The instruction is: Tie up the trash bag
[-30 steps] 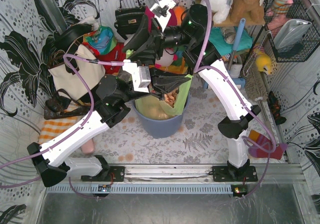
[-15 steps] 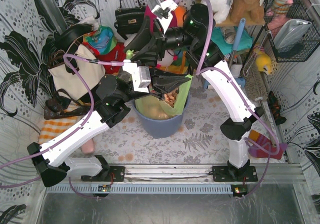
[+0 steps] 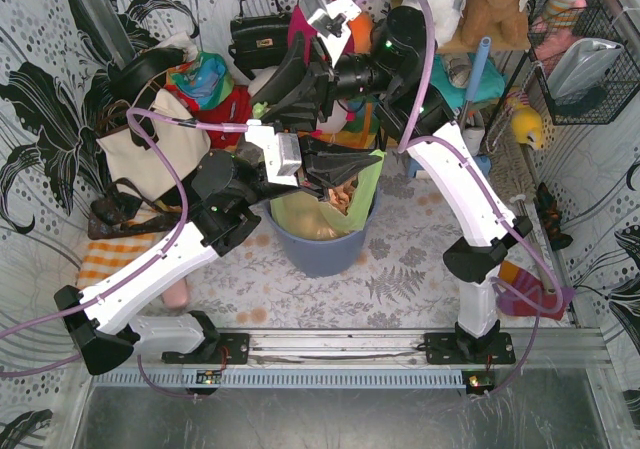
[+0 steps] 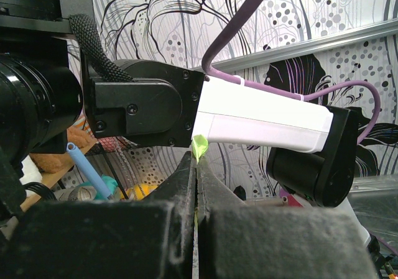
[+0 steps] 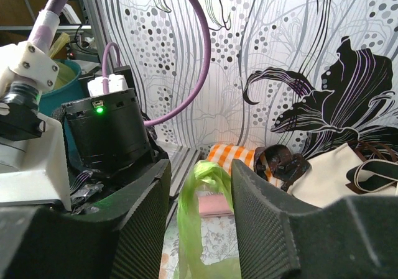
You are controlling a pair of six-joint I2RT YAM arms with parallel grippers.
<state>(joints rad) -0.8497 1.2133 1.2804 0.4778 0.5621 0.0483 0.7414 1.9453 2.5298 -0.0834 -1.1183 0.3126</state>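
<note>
1. Writing and brands: anything printed on the clutter is too small or blurred to read in all three views.
2. Trash bag (image 3: 362, 197): thin light-green plastic. It sits in a blue-grey round bin (image 3: 320, 254) with its upper part pulled up above the rim. The bin stands mid-desk (image 3: 400, 279), between the two arms.
3. Bag contents: crumpled brown paper (image 3: 343, 195), seen at the bag mouth and through the plastic.
4. Left tool (image 4: 196, 161): clenched, jaws pressed flat together on a thin edge of the trash bag. A small green tip pokes out above the jaws in the left wrist view. In the top view this tool is over the bin mouth.
5. Right tool (image 5: 200, 170): released, jaws standing apart. A twisted green strand of the trash bag runs up between the fingers (image 5: 261, 192), touching one, with a slim gap beside the other. In the top view this tool is beyond the bin's far side.
6. Cream tote bag (image 3: 150, 154): black straps, left of the bin by the left wall. Its contents are hidden.
7. Black handbag (image 3: 258, 34): at the far wall behind the arms.
8. Wire basket (image 3: 575, 109): far right. It holds a pale grey-white item (image 3: 585, 64); cannot tell what it is.
9. Orange-checked cloth (image 3: 110, 259): on the desk at left, beside the left arm.
</note>
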